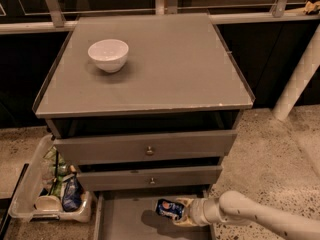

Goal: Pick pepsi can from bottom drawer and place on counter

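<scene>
End effector (181, 212) sits low, below the near edge of the tabletop (170, 74) and toward its near-right corner. It reaches in from the right over the open bottom drawer (125, 220) and is clamped on the right end of the pepsi can (167, 208). The can lies on its side with the logo showing and, judging by the shadow under it, hangs well above the drawer floor. The step in hand looks like lifting the can out of the drawer. To do it well, the arm should first draw the can back toward the robot, away from the middle drawer front (150, 178) just behind it. The tabletop's near edge juts out above, and a straight rise could clip it. Only one end of the can is held, so it may pivot or slip, and a slow, even lift without sudden wrist turns seems wise. Once higher than the raised rim, the can can cross the near edge and come down on bare surface around the middle or the near-right corner. That spot is well apart from the white bowl (108, 54) by the far-left corner. Turning the can upright before release would be safer, since a can left on its side could roll toward an edge.
</scene>
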You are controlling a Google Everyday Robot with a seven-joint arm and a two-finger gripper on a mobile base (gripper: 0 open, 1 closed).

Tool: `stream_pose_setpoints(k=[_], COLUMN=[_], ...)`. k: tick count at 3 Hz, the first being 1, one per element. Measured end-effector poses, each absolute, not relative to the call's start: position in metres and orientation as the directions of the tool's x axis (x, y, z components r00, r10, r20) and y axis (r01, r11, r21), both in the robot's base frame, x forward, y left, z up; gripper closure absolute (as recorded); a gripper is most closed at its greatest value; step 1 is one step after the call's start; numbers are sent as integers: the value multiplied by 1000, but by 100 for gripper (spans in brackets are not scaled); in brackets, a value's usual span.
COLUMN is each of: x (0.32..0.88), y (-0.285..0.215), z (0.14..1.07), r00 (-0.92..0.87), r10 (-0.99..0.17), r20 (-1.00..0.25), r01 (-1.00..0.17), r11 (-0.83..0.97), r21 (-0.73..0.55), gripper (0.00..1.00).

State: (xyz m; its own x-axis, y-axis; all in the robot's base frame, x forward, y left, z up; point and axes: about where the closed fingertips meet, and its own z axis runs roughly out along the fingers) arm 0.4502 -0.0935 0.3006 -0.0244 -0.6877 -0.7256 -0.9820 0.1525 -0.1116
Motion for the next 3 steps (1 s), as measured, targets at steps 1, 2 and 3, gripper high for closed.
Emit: stream_pose_setpoints(k=[1,2,3], x=[442,436,436], y=[-104,-108,-111], z=[349,398,450], r00=[7,45,72], r10=[-670,-687,-723], r20=[-742,-725,-687], r01=[-985,-984,-979], r11=[124,95,79], r21=[-122,-151,-186], gripper=[100,100,100])
